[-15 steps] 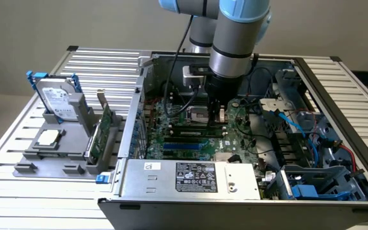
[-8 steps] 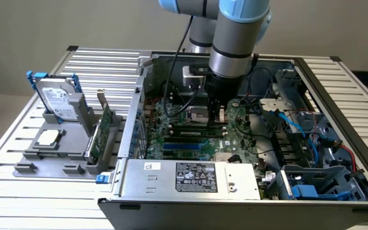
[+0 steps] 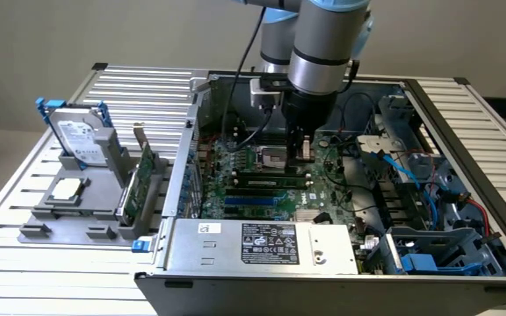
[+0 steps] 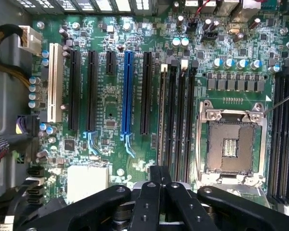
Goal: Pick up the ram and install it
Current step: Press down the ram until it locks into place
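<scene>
The ram (image 3: pixel 267 176), a narrow green stick with dark chips, stands in one of the black memory slots on the motherboard (image 3: pixel 323 191) inside the open computer case. In the wrist view the ram (image 4: pixel 162 115) shows edge-on in the outermost of the slots, beside the empty processor socket (image 4: pixel 229 144). My gripper (image 3: pixel 304 157) hangs straight down over the slot end near the socket. The gripper (image 4: pixel 160 174) is shut, its black fingers pressed together with nothing between them, just above the stick's end. Whether the tips touch the stick I cannot tell.
A power supply (image 3: pixel 262 241) fills the case's near side, and drive cages with blue cables (image 3: pixel 429 197) stand at the exterior view's right. Outside the case, a grey fixture (image 3: pixel 77 217) holds a hard drive (image 3: pixel 82 138), a processor (image 3: pixel 66 190) and an expansion card (image 3: pixel 139 187).
</scene>
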